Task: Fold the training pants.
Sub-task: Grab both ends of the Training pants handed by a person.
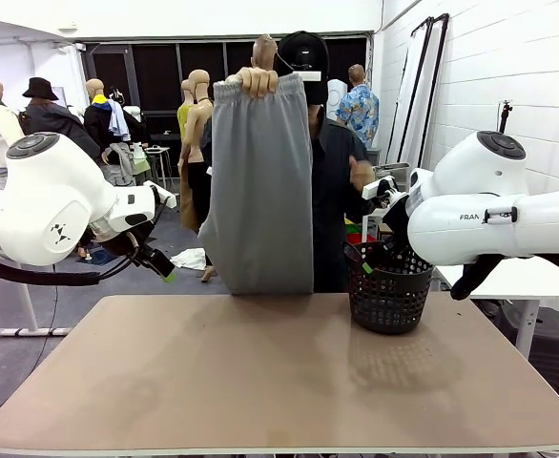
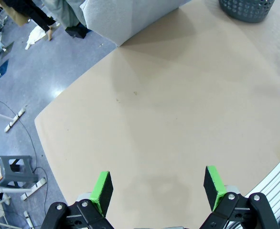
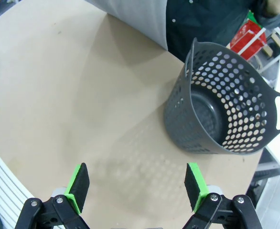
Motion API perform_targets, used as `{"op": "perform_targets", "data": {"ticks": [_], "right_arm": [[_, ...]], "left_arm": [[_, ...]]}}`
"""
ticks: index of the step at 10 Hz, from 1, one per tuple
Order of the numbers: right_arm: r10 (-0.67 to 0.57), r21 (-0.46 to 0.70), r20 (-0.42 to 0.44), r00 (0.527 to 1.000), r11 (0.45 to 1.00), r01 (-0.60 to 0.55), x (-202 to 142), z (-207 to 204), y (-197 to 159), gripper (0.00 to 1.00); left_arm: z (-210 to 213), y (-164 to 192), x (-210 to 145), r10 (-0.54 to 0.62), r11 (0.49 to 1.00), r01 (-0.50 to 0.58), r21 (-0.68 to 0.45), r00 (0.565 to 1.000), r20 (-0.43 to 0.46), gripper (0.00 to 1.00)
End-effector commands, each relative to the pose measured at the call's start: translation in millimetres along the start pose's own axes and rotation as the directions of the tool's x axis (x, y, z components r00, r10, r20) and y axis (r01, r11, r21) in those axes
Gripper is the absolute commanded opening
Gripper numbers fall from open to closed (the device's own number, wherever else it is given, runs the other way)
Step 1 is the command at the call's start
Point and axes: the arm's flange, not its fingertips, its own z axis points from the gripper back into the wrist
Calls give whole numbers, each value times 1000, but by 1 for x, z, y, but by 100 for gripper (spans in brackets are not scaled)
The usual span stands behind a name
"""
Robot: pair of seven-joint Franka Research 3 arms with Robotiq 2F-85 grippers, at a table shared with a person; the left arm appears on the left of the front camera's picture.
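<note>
Training pants [image 1: 260, 191], held up at the far side of the table [image 1: 260, 382], screen most of the person [image 1: 337, 191] standing behind them. The capped head, one hand [image 1: 258, 82] at the waistband, the other hand and a strip of dark clothing show past the cloth. Whether the hems touch the table's far edge cannot be told. In the front view the right end effector [image 1: 375, 258] sits dark against the black basket [image 1: 389, 296], its fingers hard to separate from the rim. The left wrist view crops the basket at the top edge, leaving only its lower part. Both wrist views cut the pants down to a lower corner.
</note>
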Motion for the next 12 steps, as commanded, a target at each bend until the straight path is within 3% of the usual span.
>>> {"op": "perform_targets", "data": {"ticks": [1,12], "right_arm": [[3,2,3,1000,1000,-3,0,0,1,100],[3,2,3,1000,1000,-3,0,0,1,100]], "left_arm": [[0,-1,-1,-3,1000,3,-9,1000,0,100],[0,-1,-1,-3,1000,3,-9,1000,0,100]]}}
